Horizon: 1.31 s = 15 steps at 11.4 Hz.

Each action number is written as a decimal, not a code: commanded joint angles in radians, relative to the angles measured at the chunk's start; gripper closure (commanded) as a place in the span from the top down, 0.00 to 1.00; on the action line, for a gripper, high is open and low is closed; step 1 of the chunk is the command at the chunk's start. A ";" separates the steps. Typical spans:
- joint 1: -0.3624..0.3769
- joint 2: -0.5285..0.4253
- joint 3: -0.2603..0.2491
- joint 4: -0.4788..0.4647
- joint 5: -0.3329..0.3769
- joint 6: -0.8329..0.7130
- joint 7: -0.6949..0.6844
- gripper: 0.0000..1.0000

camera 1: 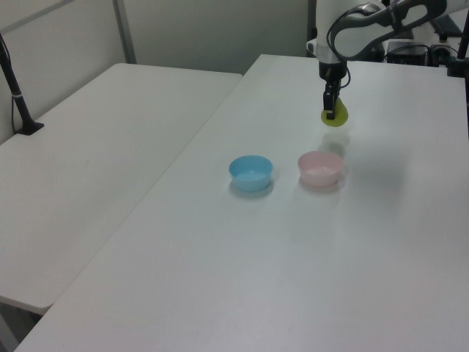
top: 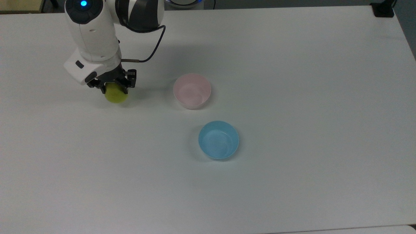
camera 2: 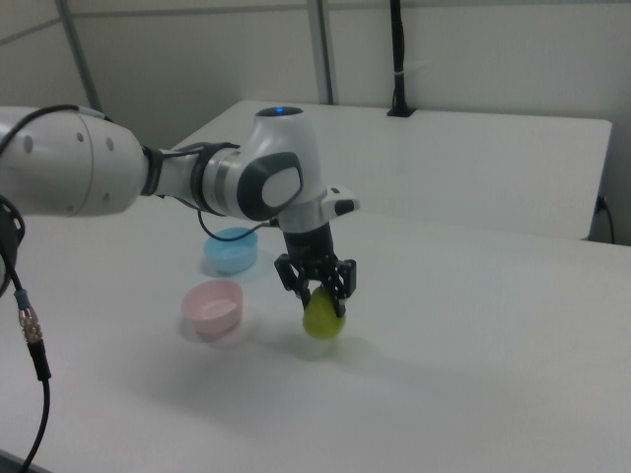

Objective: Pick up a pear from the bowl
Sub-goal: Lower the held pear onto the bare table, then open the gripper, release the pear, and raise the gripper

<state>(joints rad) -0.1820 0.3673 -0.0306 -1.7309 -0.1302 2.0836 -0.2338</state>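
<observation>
Even, diffuse light falls from above across the matte white surface (top: 292,81), bright but without hard glare. Shadows are soft and faint: a pale grey smudge lies beside the small round pale pink plastic bowl (top: 192,90) and another beside the light blue plastic bowl (top: 218,140), both toward the top view's left. A blurred, wider shadow of the white robot arm (top: 92,35) spreads over the surface near it. The top view has a slightly cool, greenish cast and mild grain. The right view is dimmer and softer, with a weak shadow under the yellow-green rounded pear (camera 2: 322,317).
</observation>
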 commanded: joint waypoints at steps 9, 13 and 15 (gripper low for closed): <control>0.018 -0.065 0.001 0.011 -0.022 -0.063 0.017 1.00; 0.151 -0.223 0.009 0.013 -0.017 -0.190 0.200 1.00; 0.214 -0.289 0.009 0.013 -0.017 -0.265 0.278 1.00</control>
<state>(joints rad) -0.0350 0.1633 -0.0132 -1.6970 -0.1478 1.8974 -0.0427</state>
